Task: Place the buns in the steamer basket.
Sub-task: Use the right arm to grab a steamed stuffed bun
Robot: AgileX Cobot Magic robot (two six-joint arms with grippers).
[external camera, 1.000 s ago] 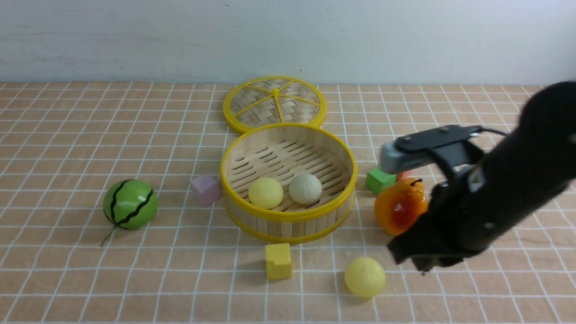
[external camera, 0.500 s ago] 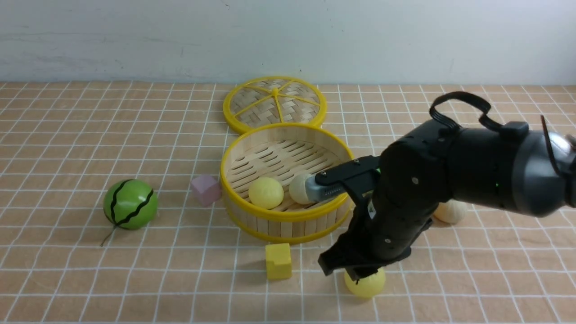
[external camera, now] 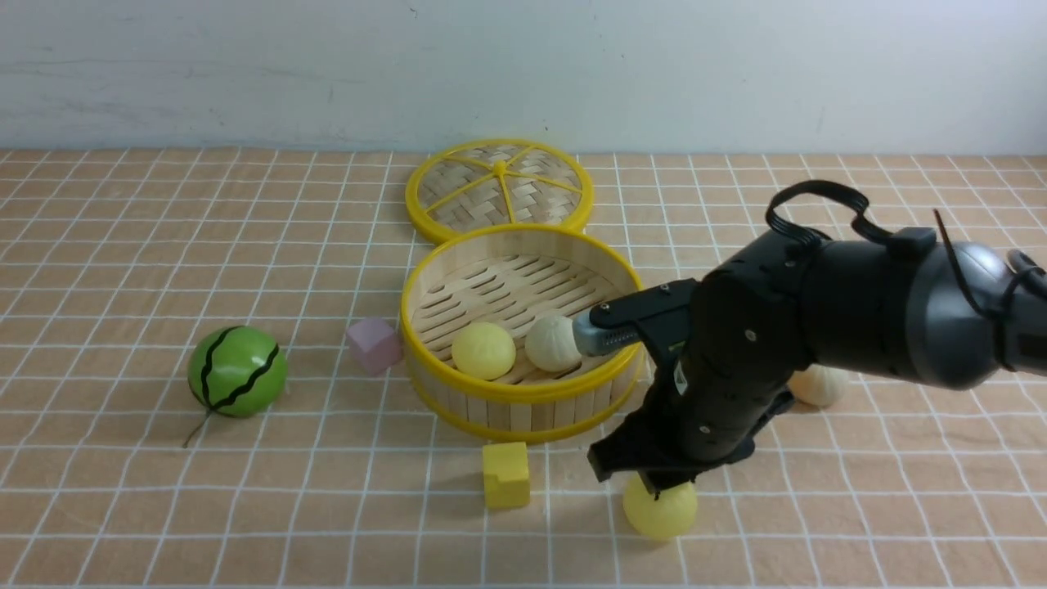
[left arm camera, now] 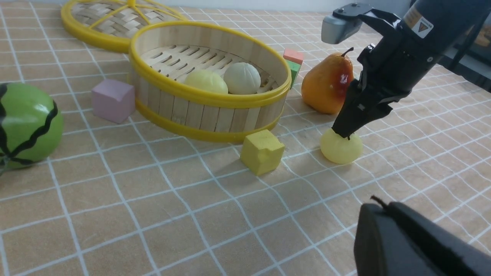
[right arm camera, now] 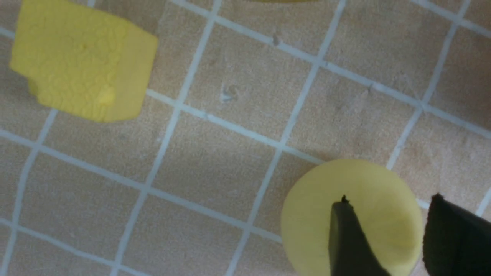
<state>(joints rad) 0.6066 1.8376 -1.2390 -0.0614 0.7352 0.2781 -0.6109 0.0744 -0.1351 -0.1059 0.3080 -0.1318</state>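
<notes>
**Swung in from three o'clock: my right gripper (external camera: 654, 488)**

Steamer basket (external camera: 523, 394): two buns (external camera: 483, 350) inside. Yellow bun (external camera: 661, 514): on mat (external camera: 245, 507), basket's five o'clock. Jaws spread, one finger off-centre over its crown; closing so may squirt it away. Off-white bun (external camera: 818, 384): four o'clock, waiting.

Green watermelon ball (external camera: 237, 370), black wavy stripes; pale yellow bun (external camera: 661, 509); orange pear (left arm camera: 327, 86); tan white-gridded tablecloth (external camera: 164, 245).

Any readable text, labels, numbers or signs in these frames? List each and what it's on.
No words or numbers can be read in any view.
Warning sticker on the right arm: a triangle sign on a whitish-grey patch; any print beside it is too small to read.
</notes>
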